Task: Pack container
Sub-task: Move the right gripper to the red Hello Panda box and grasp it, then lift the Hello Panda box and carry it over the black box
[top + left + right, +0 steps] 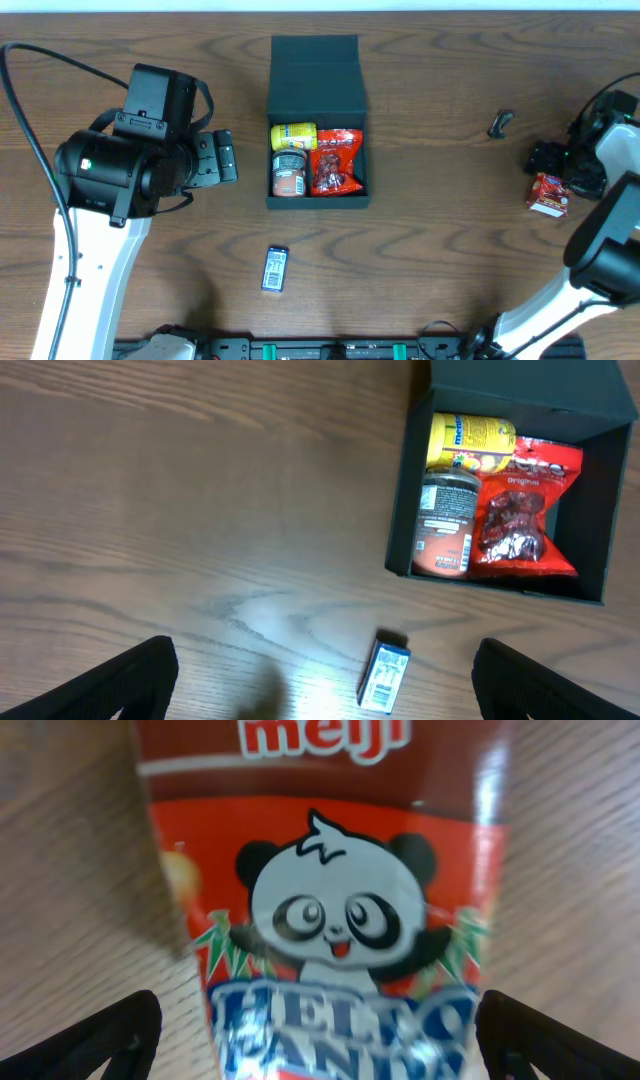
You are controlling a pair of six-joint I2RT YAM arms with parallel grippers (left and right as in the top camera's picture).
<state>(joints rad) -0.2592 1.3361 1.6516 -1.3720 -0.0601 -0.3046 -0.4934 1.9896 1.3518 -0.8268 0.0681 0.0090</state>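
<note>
The container (318, 202) is a dark square box in the middle of the table, with its lid standing open at the back. Inside lie a yellow can (293, 135), a brown jar (289, 173) and a red snack bag (337, 160). My left gripper (224, 160) hovers left of it, open and holding nothing. In the left wrist view the container (404, 500) is at upper right, and a small blue-and-white box (385, 676) lies on the wood between the spread jaws of that gripper (322, 672). My right gripper (318, 1025) is open astride a red Hello Panda box (330, 870).
The small blue-and-white box (275, 268) lies on the wood in front of the container. A small black clip (500, 123) sits at the far right. The Hello Panda box (548, 194) rests near the right edge under the right arm (600, 240).
</note>
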